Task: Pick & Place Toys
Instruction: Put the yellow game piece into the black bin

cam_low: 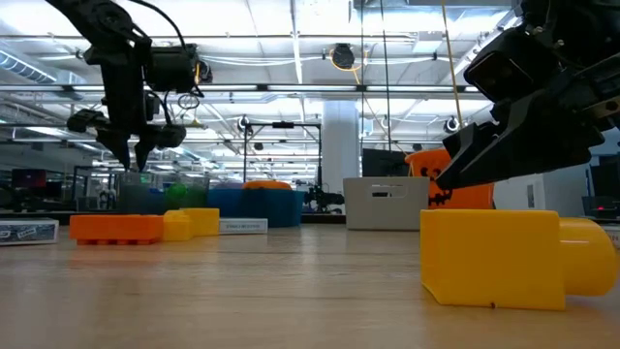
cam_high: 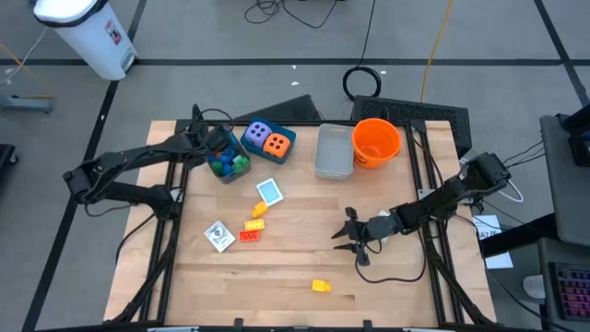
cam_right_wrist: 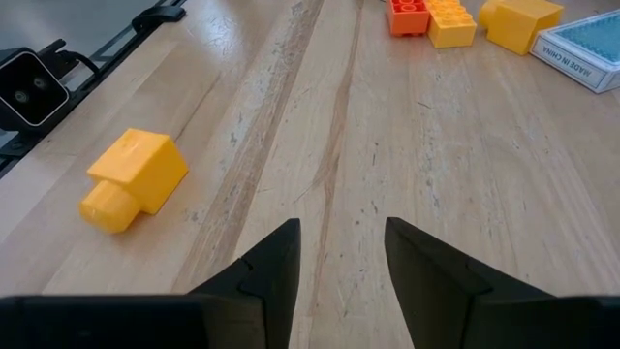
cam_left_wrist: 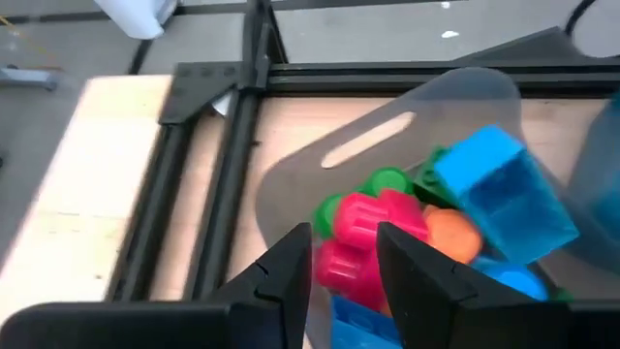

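Note:
A clear container at the table's far left holds a pile of bricks: pink-red, blue, green and orange. My left gripper hangs over it, fingers apart, slanting down, with the pink-red brick showing in the gap. My right gripper stands open low over bare wood at the right, nothing between its fingers. A yellow brick lies near the front edge. Orange and yellow bricks, another yellow brick and two cards lie mid-table. My left gripper has the pink-red brick showing in the gap between its fingertips, on top of the pile in the container. I cannot tell whether the fingers touch it. The fingers come from above, slanting down.
A purple die and an orange die sit at the back. To their right are a grey open box and the orange bucket. Black frame rails run along both table sides.

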